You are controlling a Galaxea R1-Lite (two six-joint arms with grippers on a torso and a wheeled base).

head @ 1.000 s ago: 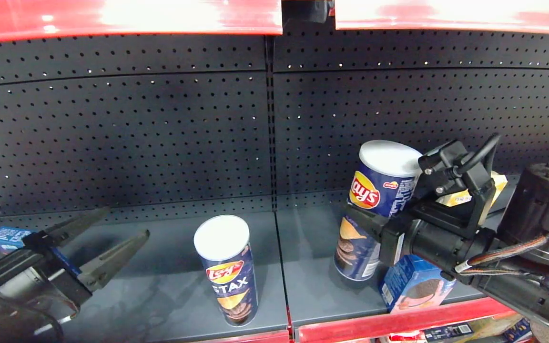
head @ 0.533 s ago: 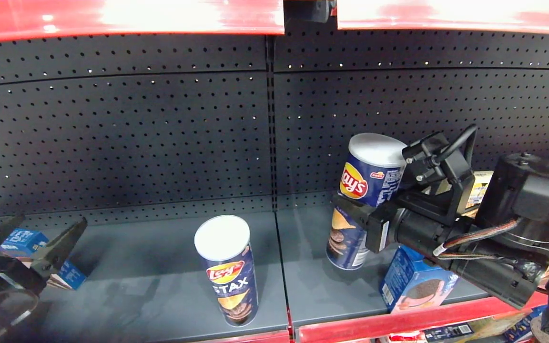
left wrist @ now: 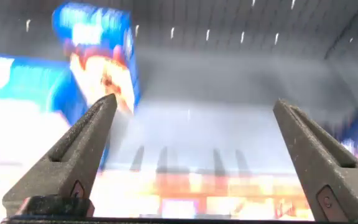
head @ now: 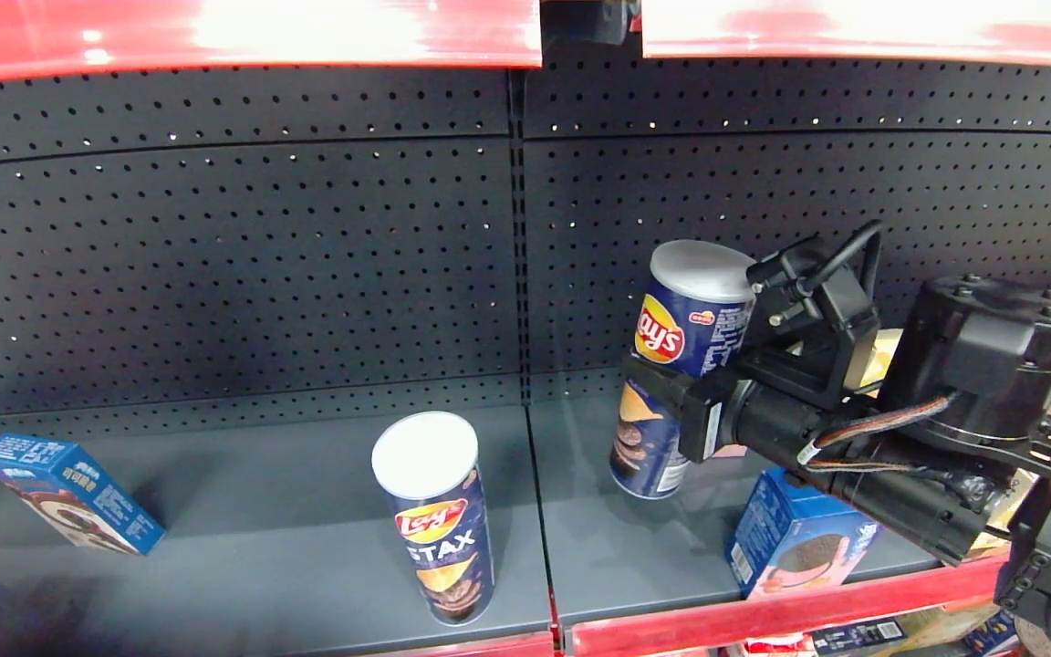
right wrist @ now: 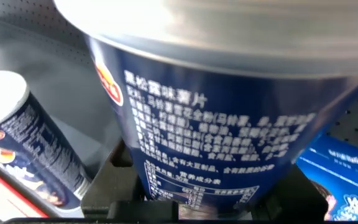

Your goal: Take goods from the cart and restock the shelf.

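My right gripper (head: 664, 401) is shut on a dark blue chips can (head: 685, 338) with a white lid, holding it tilted on the right half of the grey shelf (head: 306, 511). Whether the can's base touches the board I cannot tell. In the right wrist view the held can (right wrist: 210, 124) is close up, with the gripper (right wrist: 197, 202) at its lower part. A second, matching can (head: 436, 520) stands upright near the shelf's front middle. My left gripper (left wrist: 194, 106) is open with nothing between its fingers, and a blue cookie box (left wrist: 95, 56) lies beyond it.
A blue cookie box (head: 69, 495) lies at the shelf's left, another blue box (head: 795, 546) stands at the front right under my right arm. A yellow pack (head: 874, 358) sits behind the arm. Perforated back panel (head: 306, 255), red front lip (head: 763, 616). Free room lies between the cans.
My right arm has carried the can leftward and deeper into the shelf. My left arm has drawn back out of the head view, uncovering the left blue box.
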